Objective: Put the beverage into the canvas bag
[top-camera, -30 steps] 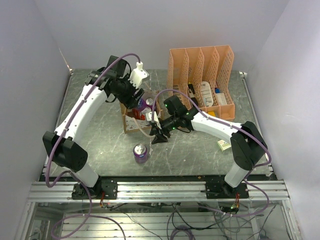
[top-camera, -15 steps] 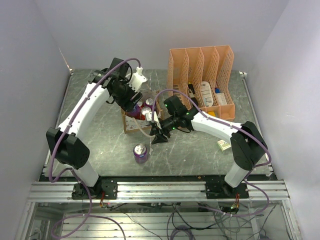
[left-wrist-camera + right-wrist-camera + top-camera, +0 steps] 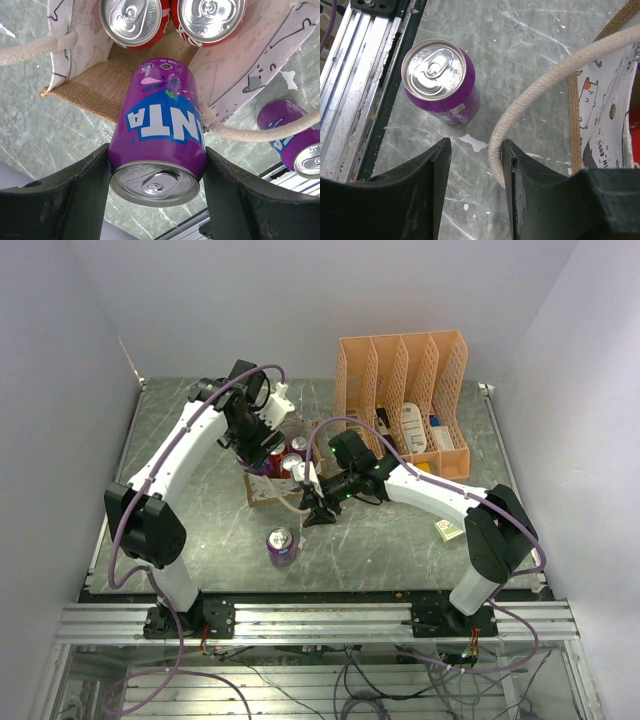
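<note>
**Step in hand: lowering the can.** The small boxy canvas bag (image 3: 262,490), with brown burlap edges and off-white printed sides, stands at mid-table with its mouth open. The left gripper (image 3: 156,150) hangs above the bag. Both fingers are clenched on the sides of a purple soda can (image 3: 160,125), lid toward the wrist and base toward the bag's bare burlap floor. Two red cans (image 3: 172,17) already stand side by side in the far half of the bag.

The right gripper (image 3: 475,155) sits low beside the bag with its fingers apart. A cream rope handle (image 3: 545,80) runs through the gap against one finger, hooked rather than pinched.

- **Recommendation:** lower the can straight down into the free near half, clear of the red cans' rims.
- Keep the hooked rope loop, which crosses just beside the can, out from under its base.
- Release only once the base is seated.
- Hold the hooked handle taut so the soft side wall does not fold inward.

**Surface and room.**
- Plain pale walls (image 3: 300,300) enclose the cell.
- The grey-green marbled table (image 3: 390,540) is scuffed and flecked white.
- An orange lattice file organizer (image 3: 405,390) stands at the back right, close to the bag.
- A second purple can (image 3: 281,545) stands upright near the front rail.
- A small yellowish pad (image 3: 447,530) lies to the right.
</note>
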You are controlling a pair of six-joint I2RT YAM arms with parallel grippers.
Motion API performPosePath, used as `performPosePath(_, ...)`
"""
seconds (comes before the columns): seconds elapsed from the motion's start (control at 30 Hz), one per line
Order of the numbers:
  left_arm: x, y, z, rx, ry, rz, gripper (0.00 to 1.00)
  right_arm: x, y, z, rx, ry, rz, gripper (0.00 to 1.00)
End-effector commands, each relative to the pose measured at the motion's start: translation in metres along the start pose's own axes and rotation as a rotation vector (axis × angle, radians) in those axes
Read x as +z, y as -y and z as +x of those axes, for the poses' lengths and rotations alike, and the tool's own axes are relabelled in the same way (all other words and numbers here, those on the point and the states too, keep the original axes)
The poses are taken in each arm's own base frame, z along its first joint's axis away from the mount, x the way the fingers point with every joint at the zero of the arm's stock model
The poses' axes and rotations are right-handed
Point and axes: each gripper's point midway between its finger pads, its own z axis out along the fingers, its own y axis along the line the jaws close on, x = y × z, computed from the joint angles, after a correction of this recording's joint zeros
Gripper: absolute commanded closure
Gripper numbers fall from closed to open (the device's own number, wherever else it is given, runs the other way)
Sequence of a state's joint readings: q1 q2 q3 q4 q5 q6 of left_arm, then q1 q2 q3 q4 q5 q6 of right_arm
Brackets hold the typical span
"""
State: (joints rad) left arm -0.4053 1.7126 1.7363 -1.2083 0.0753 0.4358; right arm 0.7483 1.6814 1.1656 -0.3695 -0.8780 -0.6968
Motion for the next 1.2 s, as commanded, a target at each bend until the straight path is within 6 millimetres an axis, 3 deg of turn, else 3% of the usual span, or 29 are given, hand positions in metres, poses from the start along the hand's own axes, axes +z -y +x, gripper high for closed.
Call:
performPosePath(0.0, -0.007, -0.006, 0.0, -0.023, -0.043, -0.033, 0.93, -0.003, -0.007, -0.011, -0.013, 0.014, -0.013, 0.55)
performPosePath(0.73, 0.04, 0.01, -0.005, 0.026, -0.171, 0.055, 0.93, -0.008, -0.007, -0.018, -0.034, 0.022, 0.006, 0.54)
performPosePath(1.17, 0.06, 0.022, -0.009, 0.0, -0.15, 0.107, 0.93, -0.007, -0.007, -0.015, -0.03, 0.015, 0.003, 0.54)
